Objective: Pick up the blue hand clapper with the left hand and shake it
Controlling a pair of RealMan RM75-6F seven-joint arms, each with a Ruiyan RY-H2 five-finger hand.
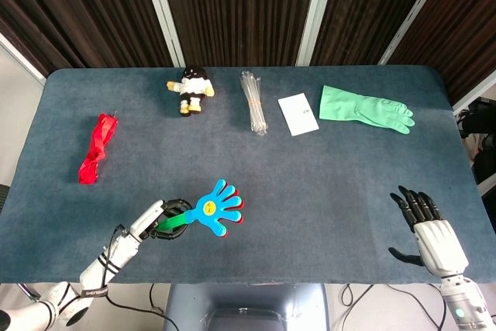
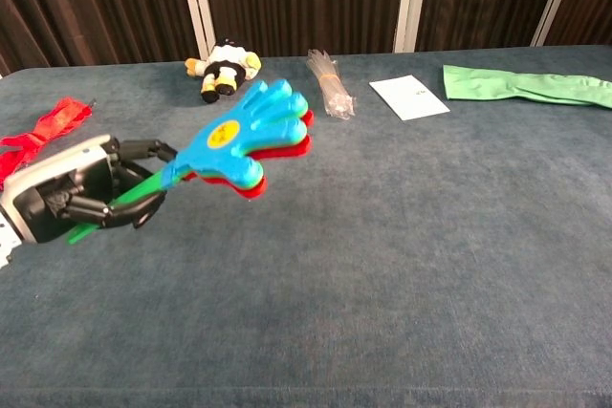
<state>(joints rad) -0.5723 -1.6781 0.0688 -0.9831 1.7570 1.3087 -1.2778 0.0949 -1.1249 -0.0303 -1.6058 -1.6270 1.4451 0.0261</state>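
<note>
The left hand (image 2: 81, 193) grips the blue hand clapper (image 2: 247, 136) by its green handle, head toward 2 o'clock, free for shaking; the right hand (image 1: 434, 234) waits with fingers spread.

Blue hand clapper (image 1: 216, 207) seemingly in left hand (image 1: 160, 220)

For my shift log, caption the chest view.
Left hand holds the blue hand clapper by its green handle above the table.

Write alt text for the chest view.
The left robot hand holds the blue hand clapper by its green handle above the blue table. A red cloth lies at the left; along the far edge lie a plush toy, plastic bundle, white card and green glove.
</note>
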